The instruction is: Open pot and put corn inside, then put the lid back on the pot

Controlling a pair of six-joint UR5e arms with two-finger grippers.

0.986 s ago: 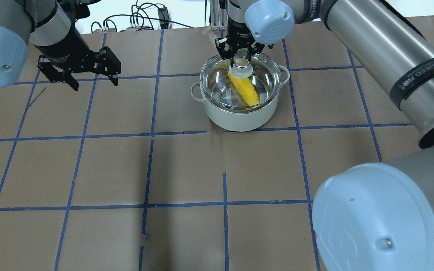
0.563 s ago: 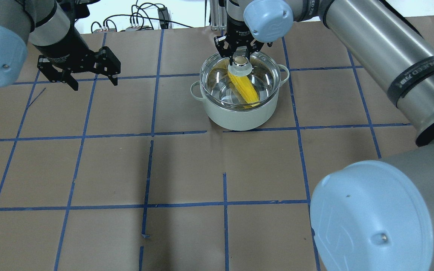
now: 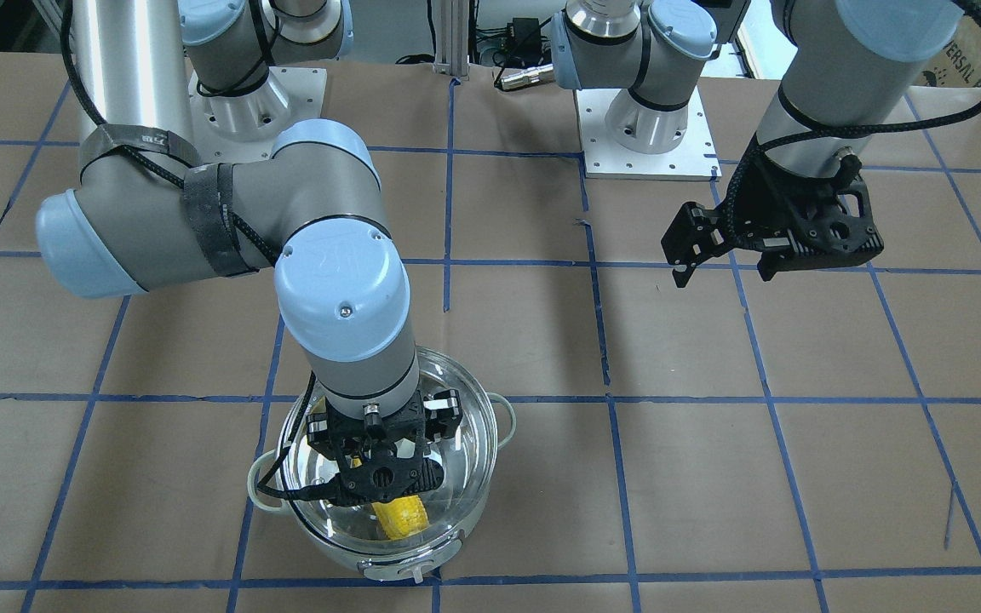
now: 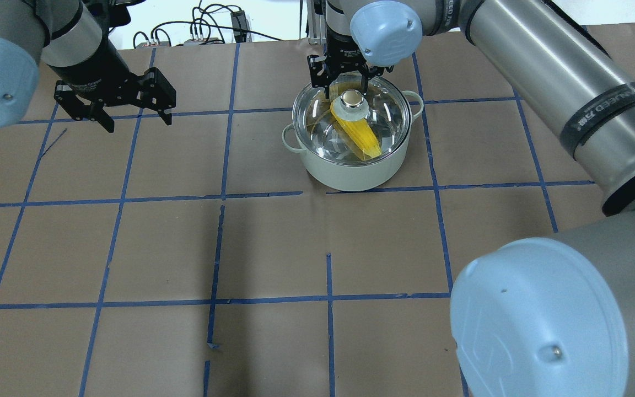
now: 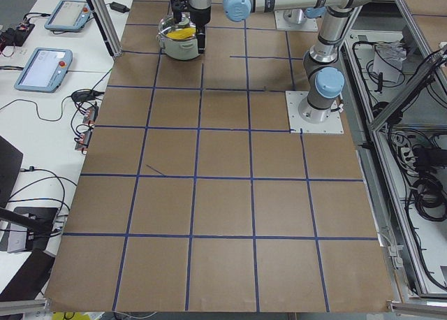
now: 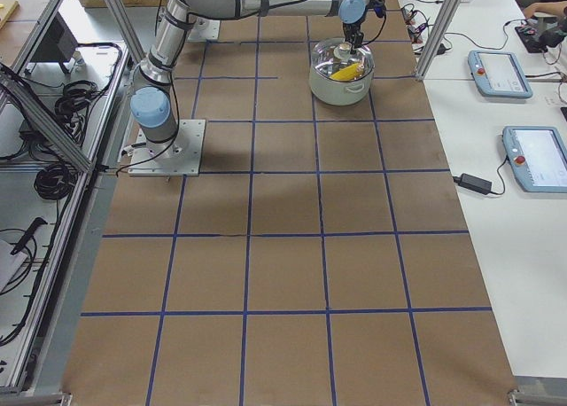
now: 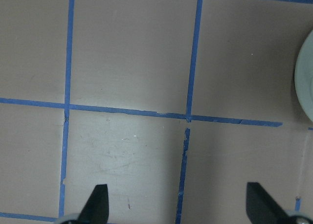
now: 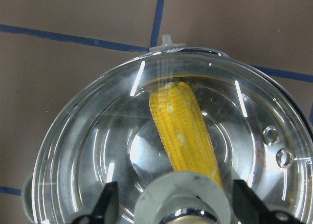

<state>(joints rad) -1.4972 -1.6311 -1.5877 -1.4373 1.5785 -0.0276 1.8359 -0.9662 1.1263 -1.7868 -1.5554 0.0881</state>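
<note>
The mint-white pot point(image 4: 350, 168) stands at the table's far middle. The clear glass lid point(image 4: 386, 118) sits on it, with its cream knob point(image 4: 352, 101) in the centre. The yellow corn point(image 4: 362, 139) lies inside under the lid. My right gripper point(image 4: 345, 88) is open just above the knob. In the right wrist view its fingers point(image 8: 105, 202) stand either side of the knob point(image 8: 183, 199), not touching it, over the corn point(image 8: 183, 131). My left gripper point(image 4: 138, 122) is open and empty above the table, far left of the pot.
Brown paper with a blue tape grid covers the table point(image 4: 273, 248). Cables and a frame post point(image 4: 312, 27) lie beyond the far edge behind the pot. The left wrist view shows bare paper and the pot's edge point(image 7: 305, 82) at the right.
My right gripper has opened wider at the lid's knob. The lid stays on the pot. The left arm has not moved.
</note>
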